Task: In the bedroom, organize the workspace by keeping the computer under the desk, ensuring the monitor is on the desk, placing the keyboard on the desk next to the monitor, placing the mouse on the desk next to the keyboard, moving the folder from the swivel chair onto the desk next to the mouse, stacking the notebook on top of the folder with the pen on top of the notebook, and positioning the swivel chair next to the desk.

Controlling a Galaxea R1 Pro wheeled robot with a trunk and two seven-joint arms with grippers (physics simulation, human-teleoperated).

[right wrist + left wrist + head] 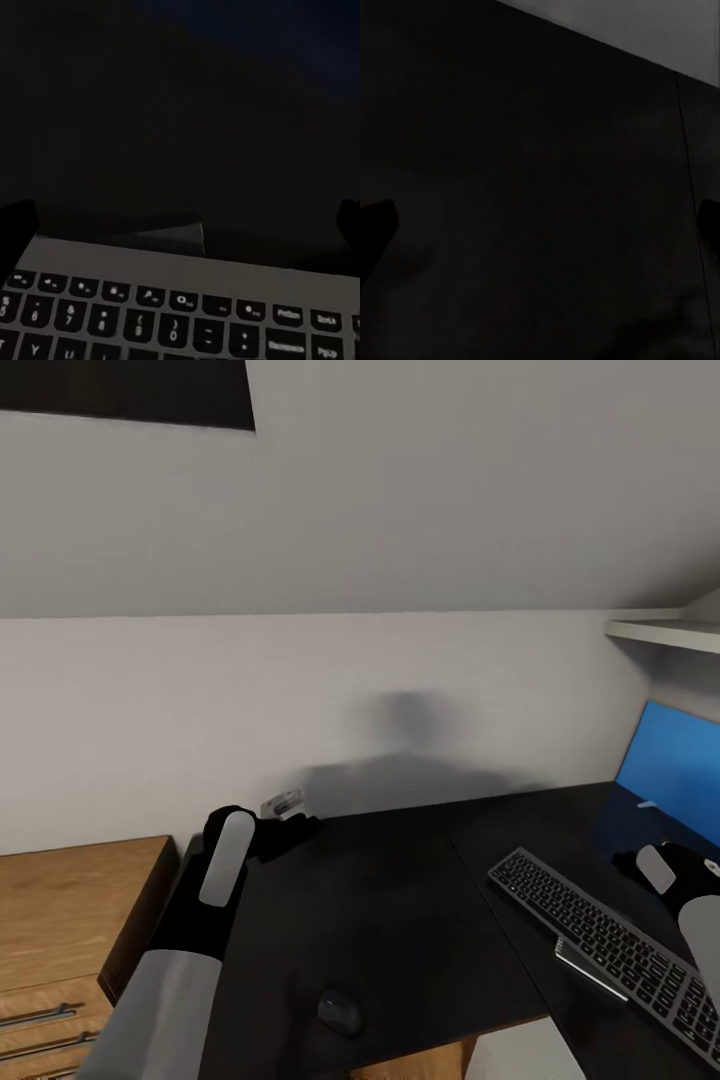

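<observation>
Here, the glossy black desk (400, 900) meets an upright whitish wall, the long, silver-framed keyboard (610, 940) lying diagonally on it with its dark keys up. The small oval black mouse (340, 1010) sits near the front edge, well apart. The left gripper (285, 822) hovers by the desk's back corner, the right gripper (650, 865) above the keyboard's far side; both have fingertips spread and hold nothing. An oak drawer unit (70, 920) stands beside the desk.
</observation>
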